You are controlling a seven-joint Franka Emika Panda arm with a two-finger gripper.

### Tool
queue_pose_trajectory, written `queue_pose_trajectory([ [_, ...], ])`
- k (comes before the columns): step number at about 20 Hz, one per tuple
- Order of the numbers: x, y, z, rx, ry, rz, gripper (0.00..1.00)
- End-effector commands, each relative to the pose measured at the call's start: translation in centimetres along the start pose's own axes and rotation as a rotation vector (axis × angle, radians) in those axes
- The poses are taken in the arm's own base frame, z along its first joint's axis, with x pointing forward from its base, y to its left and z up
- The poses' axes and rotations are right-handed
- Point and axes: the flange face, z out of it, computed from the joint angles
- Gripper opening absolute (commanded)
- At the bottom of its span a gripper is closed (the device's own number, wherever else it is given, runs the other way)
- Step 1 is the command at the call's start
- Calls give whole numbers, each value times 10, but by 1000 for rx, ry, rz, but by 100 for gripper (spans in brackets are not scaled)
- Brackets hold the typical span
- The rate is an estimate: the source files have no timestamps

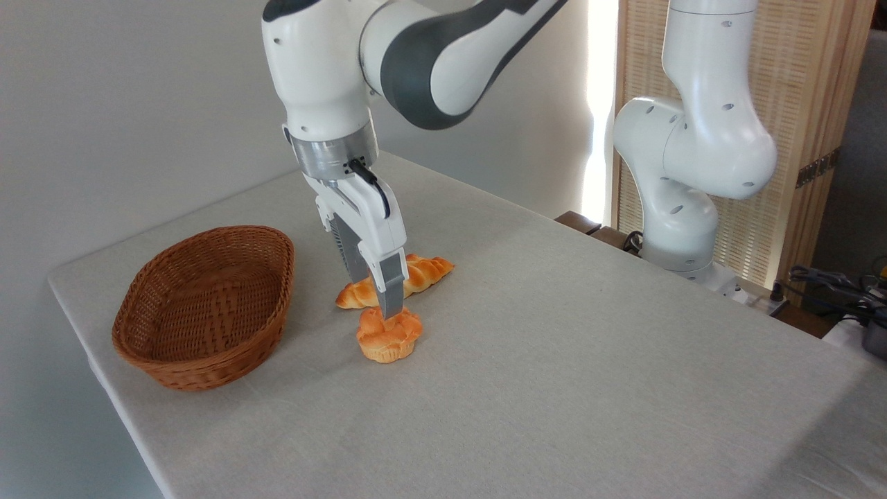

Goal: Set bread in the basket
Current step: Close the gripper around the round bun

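Wicker basket (204, 308) bare; bread (388, 336) on table (554, 346)

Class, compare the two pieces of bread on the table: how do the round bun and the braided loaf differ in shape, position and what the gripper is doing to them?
The round bun is short and muffin-shaped; the braided loaf is long with pointed ends. The bun sits nearer the camera; the loaf lies behind it. The gripper reaches down onto the bun, only passing in front of the loaf. Both are golden-orange and outside the basket.
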Motion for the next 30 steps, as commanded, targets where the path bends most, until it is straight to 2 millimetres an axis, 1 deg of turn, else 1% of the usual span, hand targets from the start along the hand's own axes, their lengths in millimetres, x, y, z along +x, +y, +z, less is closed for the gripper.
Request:
queue_pose_trajectory([
  [1, -7, 3, 5, -7, 19, -15, 100],
  [6, -6, 3, 6, -2, 20, -13, 100],
  [11, -8, 4, 12, -8, 8, -14, 100],
  [14, -12, 4, 23, -11, -13, -12, 100],
  [20, -10, 2, 44, 29, 5, -3, 100],
  [23, -15, 5, 58, 46, -45, 24, 100],
  [28, -14, 4, 58, 51, -42, 25, 100],
  [30, -13, 3, 56, 58, -34, 26, 95],
])
